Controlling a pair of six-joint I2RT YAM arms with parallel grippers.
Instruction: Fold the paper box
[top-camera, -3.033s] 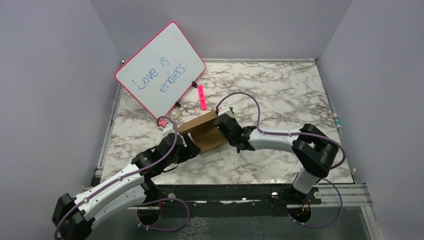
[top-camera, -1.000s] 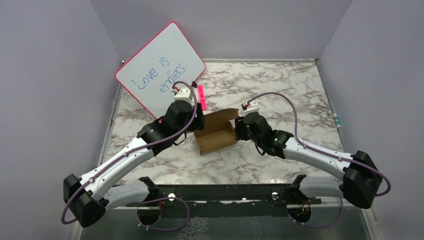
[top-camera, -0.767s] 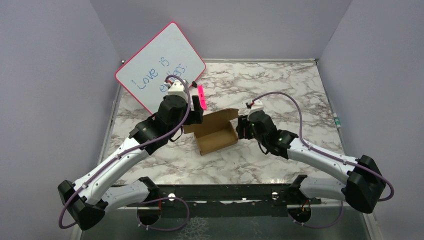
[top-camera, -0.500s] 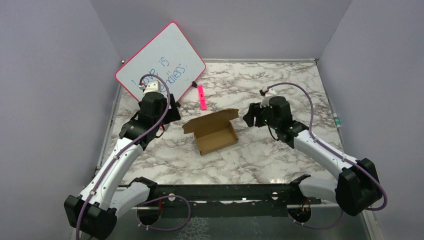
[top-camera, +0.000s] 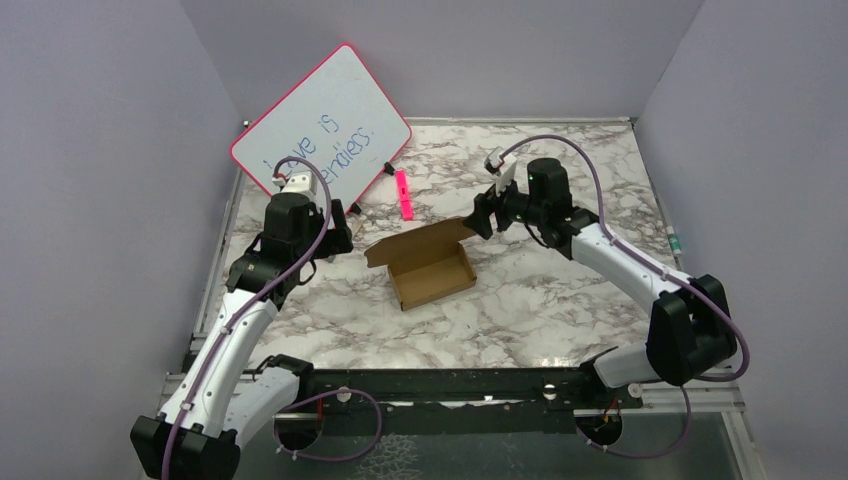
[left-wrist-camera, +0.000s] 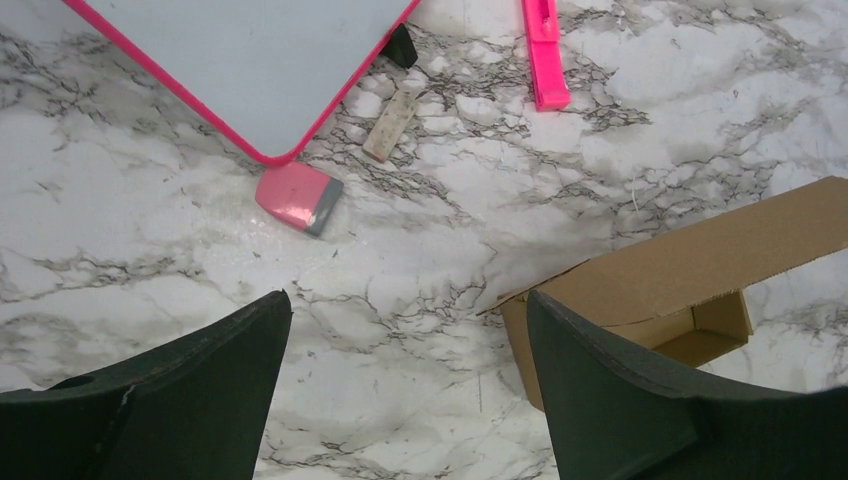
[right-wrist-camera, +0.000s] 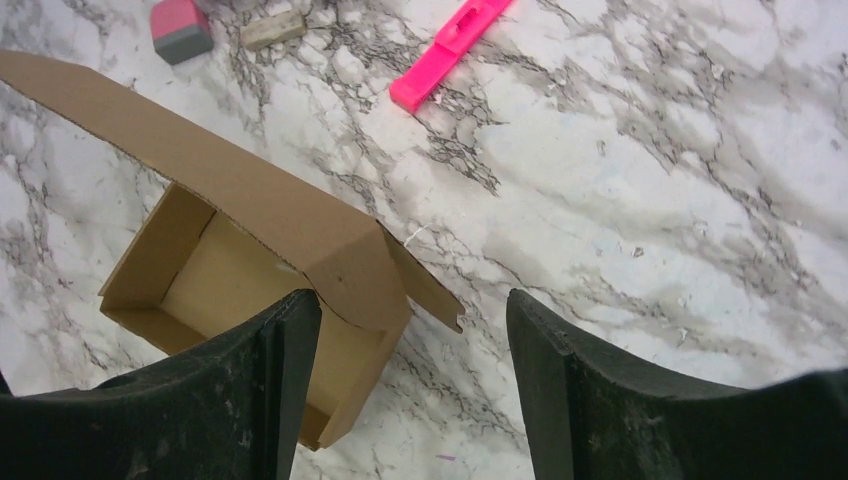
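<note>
The paper box (top-camera: 425, 262) is brown cardboard, sitting mid-table as an open tray with its lid flap raised toward the back. My left gripper (top-camera: 338, 234) is open to the left of the box and apart from it. Between its fingers (left-wrist-camera: 408, 298) there is only marble, and the box's corner (left-wrist-camera: 680, 270) shows past the right finger. My right gripper (top-camera: 479, 217) is open at the box's back right corner and holds nothing. In the right wrist view the lid (right-wrist-camera: 270, 205) and a side tab reach just in front of the gripper (right-wrist-camera: 412, 297).
A pink-framed whiteboard (top-camera: 322, 135) leans at the back left. A pink marker (top-camera: 403, 195) lies behind the box. A pink and grey eraser (left-wrist-camera: 298, 196) and a small beige piece (left-wrist-camera: 390, 125) lie near the whiteboard's corner. Purple walls enclose the table.
Both arms have let go of the box and drawn back from it, left arm to the left, right arm to the back right. Both grippers opened wider. The box stays with its lid up.
</note>
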